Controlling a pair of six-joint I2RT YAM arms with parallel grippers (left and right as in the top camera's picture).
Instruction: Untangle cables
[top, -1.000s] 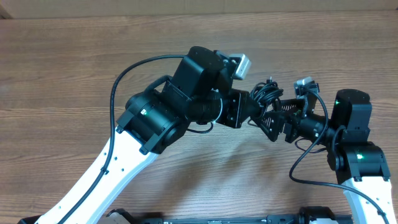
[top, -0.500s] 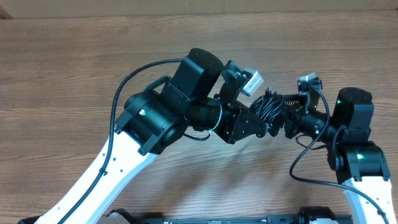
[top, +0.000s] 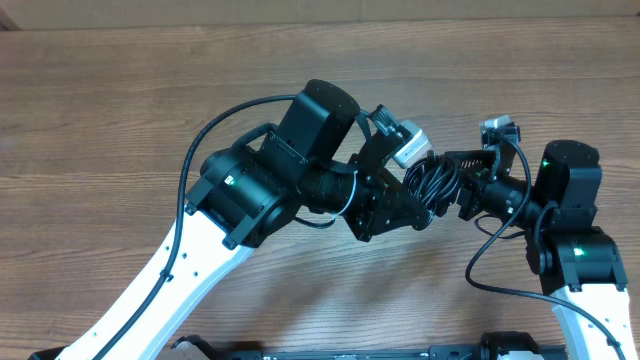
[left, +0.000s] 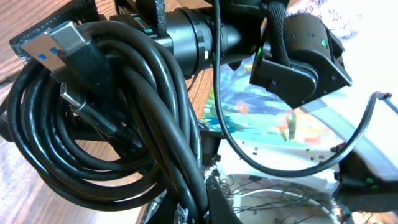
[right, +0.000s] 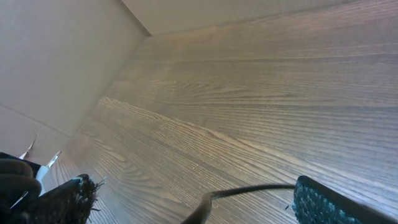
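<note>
A: How do we find the thin black rubbery cables?
B: We see them bunched in one tight coil of overlapping loops, not yet untangled. A flat plug with a blue tongue juts from its top; a smaller dark plug lies just beneath, against the loops.

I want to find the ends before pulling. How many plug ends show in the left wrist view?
2: a blue-tongued USB plug at top left of the cables, and a smaller plug just below it. Others may be hidden.
</note>
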